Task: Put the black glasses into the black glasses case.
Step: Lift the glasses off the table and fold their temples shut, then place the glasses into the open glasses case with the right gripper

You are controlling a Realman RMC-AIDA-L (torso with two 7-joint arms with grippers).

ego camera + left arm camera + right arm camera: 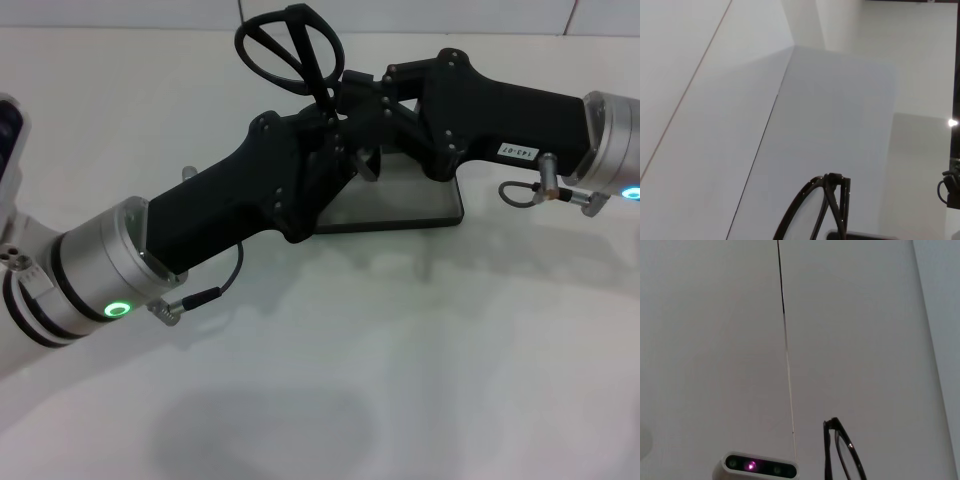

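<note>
I am reaching my left gripper in from the left over a white table; I cannot tell if it is clenched or released. The black glasses are standing up above where both grippers meet (lenses raised toward the far wall), lifted off the table. Beneath them the black glasses case is lying open, grey lining showing. My right gripper is coming in from the right; it is clenched.
</note>
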